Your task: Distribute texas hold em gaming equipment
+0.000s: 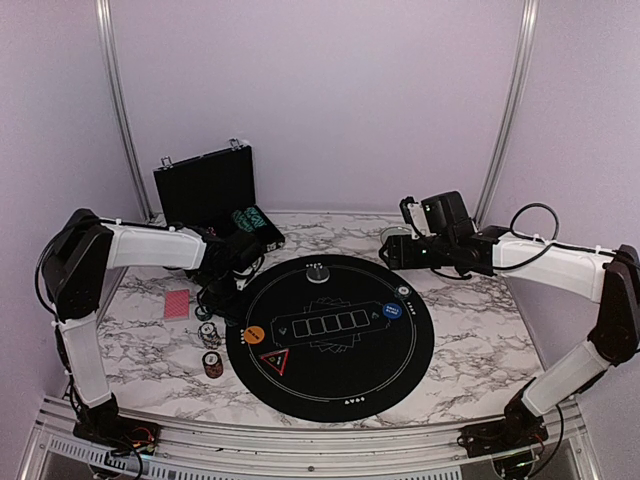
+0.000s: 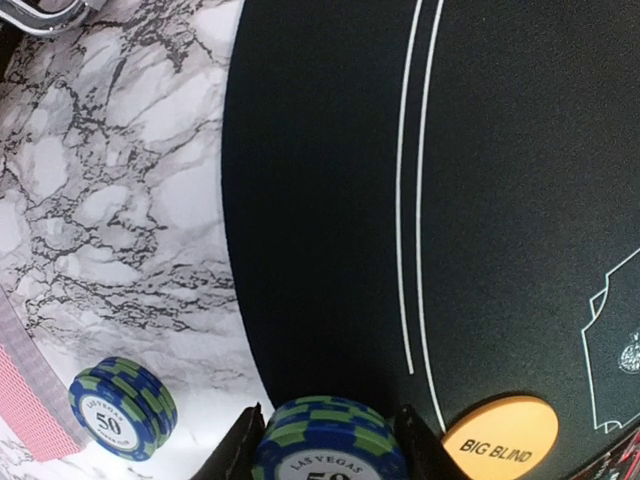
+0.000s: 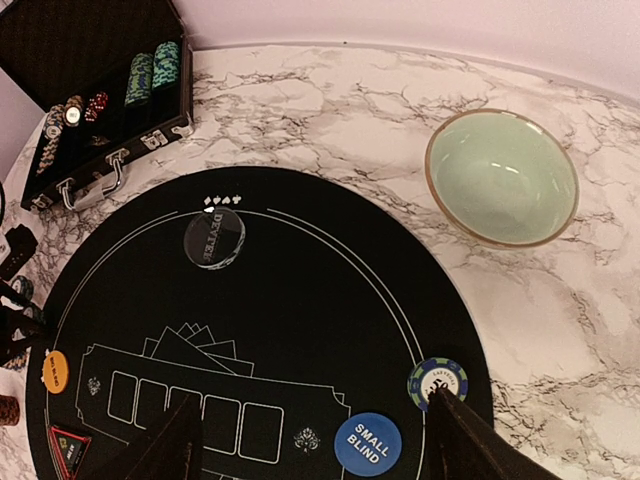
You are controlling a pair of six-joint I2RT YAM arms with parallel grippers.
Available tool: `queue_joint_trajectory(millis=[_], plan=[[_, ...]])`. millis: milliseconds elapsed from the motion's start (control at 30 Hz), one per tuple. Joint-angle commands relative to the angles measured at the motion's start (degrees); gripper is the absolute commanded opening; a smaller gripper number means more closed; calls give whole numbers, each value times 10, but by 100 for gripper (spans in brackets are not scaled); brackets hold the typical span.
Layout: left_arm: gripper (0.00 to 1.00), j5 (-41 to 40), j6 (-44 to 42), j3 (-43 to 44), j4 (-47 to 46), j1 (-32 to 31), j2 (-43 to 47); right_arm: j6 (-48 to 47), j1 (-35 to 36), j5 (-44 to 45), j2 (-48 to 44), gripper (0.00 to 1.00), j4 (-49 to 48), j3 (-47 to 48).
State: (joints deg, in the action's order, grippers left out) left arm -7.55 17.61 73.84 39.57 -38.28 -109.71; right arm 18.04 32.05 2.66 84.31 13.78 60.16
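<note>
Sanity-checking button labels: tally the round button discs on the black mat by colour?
orange disc (BIG BLIND): 1
blue disc (SMALL BLIND): 1
dark dealer disc: 1
Total: 3
</note>
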Motion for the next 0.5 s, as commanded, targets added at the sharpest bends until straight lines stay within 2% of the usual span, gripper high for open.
queue_joint_trajectory(millis=[0,467], plan=[[35,-3,8,-12,-14,-7,-3,7,6,-1,2,74,-6,4],[35,-4,17,-35,-19,-22,7,10,6,-5,0,74,-5,4]])
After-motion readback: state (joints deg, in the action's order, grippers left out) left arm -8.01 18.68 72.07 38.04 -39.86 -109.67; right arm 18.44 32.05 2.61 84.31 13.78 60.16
